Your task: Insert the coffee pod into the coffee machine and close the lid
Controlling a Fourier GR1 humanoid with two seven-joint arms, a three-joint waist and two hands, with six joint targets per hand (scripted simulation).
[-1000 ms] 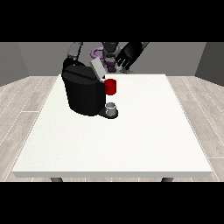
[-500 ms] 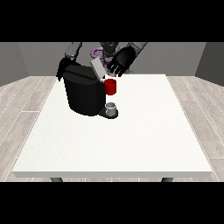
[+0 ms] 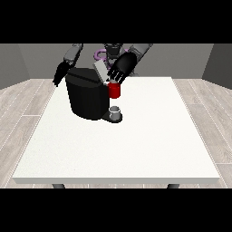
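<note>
Black robot hand (image 3: 121, 69) above coffee machine (image 3: 88, 95)

Hand at the view's right (image 3: 121, 68) reaches forward and down, fingers curled downward. Hand at the view's left (image 3: 60, 74) hangs low, arm bent.

A black, rounded coffee machine (image 3: 87, 97) stands on the far left part of the table, its grey lid (image 3: 100, 71) tilted up and open at the top, a red part (image 3: 115, 90) at its front, and a small grey cup (image 3: 115, 111) on its base below.
</note>
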